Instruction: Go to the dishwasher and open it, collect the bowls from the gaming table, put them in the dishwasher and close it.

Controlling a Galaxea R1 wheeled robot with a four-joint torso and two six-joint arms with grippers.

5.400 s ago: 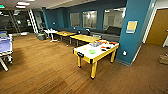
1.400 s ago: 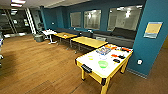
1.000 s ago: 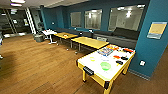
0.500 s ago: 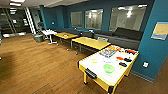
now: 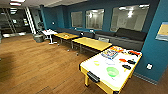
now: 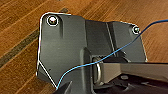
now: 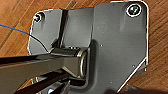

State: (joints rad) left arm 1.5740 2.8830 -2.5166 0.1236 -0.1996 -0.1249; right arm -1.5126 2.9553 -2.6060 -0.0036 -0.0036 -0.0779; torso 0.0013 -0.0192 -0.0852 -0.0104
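Head view, gaming table (image 5: 100, 72): white-topped with a yellow frame, standing low and right of me, one short end with a dark slot facing me.
Bowls: the bright green bowl (image 5: 112, 71) sits nearest that end; a smaller yellow-green bowl (image 5: 96, 63) lies further in toward the left edge; the clear bowl (image 5: 110, 62) is faint between them, hard to make out.
Other things on the top: a colourful box (image 5: 109, 53) at the far end, red and dark pieces (image 5: 126, 63) along the right edge.
What has changed: the table shows only slightly larger and closer than a moment ago, and the whole room has hardly shifted in my view, so I have only crept forward a little; the bowls themselves lie as they did.
Meaning for the task: I judge this to be the approach for collecting bowls, with none lifted yet.
My fingers: I cannot tell how they stand, on either arm; both wrist views look down at the wooden floor (image 6: 20, 45).
Dishwasher: out of my sight here.
Surroundings: yellow-topped tables (image 5: 92, 43) beyond, dark sofa (image 5: 130, 37) against the blue wall (image 5: 155, 55).
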